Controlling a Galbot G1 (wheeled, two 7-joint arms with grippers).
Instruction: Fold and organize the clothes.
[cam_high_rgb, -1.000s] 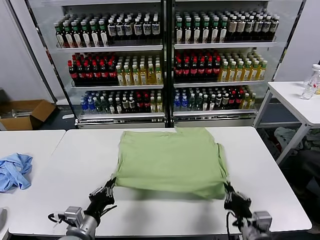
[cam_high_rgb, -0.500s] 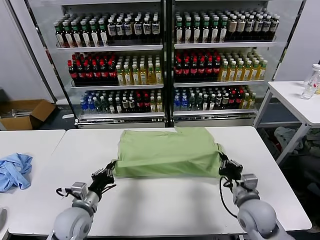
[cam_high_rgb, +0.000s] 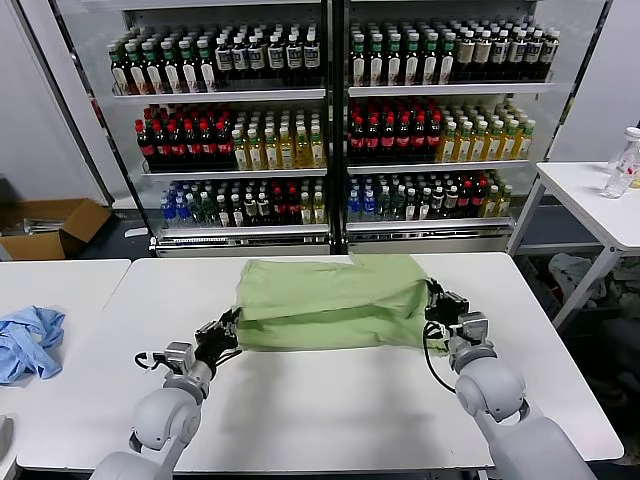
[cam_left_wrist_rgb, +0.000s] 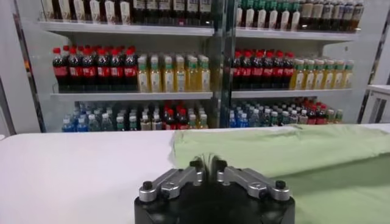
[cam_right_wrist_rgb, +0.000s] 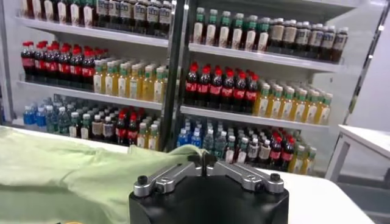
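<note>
Both grippers have travelled away from the robot since a second ago, carrying the near hem of the light green soft-cloth polo shirt (cam_high_rgb: 330, 303) up and over its far half; the cloth that was spread wide now lies doubled into a shallower band. You can judge this fold as nearly laid, with release the step in hand.

Left black two-finger gripper (cam_high_rgb: 226, 331): you see it at the shirt's near-left corner, touching the folded edge. In the left wrist view its fingertips (cam_left_wrist_rgb: 209, 163) stand almost together, and whether cloth remains pinched between them you cannot tell.

Right black two-finger gripper (cam_high_rgb: 436, 304): you find it at the shirt's right edge, against the upper layer. Its fingertips (cam_right_wrist_rgb: 202, 159) also appear close together, and its hold is equally undecided.

Outward from the hands, the shirt rests on the white rectangular table (cam_high_rgb: 330, 420), toward its far side, between the two grippers. A crumpled light blue garment (cam_high_rgb: 28, 341) lies well apart on the neighbouring white table (cam_high_rgb: 60, 275). Glass-fronted shelves of bottled drinks (cam_high_rgb: 330, 120) stand behind.
</note>
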